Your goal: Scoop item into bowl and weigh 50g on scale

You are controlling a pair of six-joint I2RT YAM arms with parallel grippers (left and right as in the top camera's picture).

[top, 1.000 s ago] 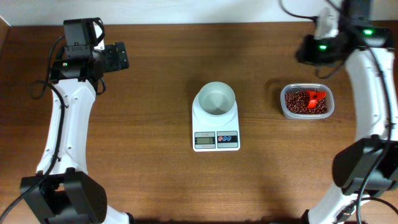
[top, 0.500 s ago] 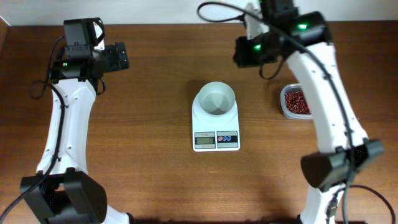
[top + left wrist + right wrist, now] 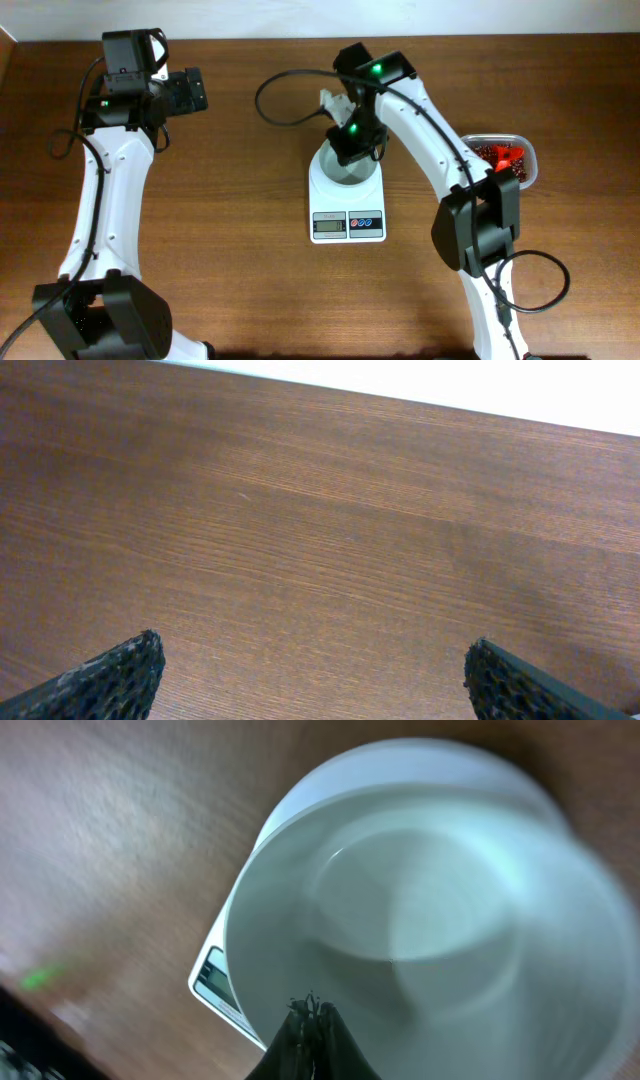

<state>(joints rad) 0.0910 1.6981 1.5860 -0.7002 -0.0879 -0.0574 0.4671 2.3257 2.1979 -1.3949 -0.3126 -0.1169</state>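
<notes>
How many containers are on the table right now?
2. The white bowl sits on the scale at centre; the clear tub of beans stands to its right. The right arm may hide others.

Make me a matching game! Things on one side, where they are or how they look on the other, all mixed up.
Things:
1. small round white bowl
2. orange-red plastic scoop
3. left tool
4. small dark reddish-brown beans

Places and states:
A. open, over the brown wooden table
B. standing on the white digital scale
C. filling the clear plastic tub
D. lying on top of the beans

Pairs: 1-B, 2-D, 3-A, 4-C.
</notes>
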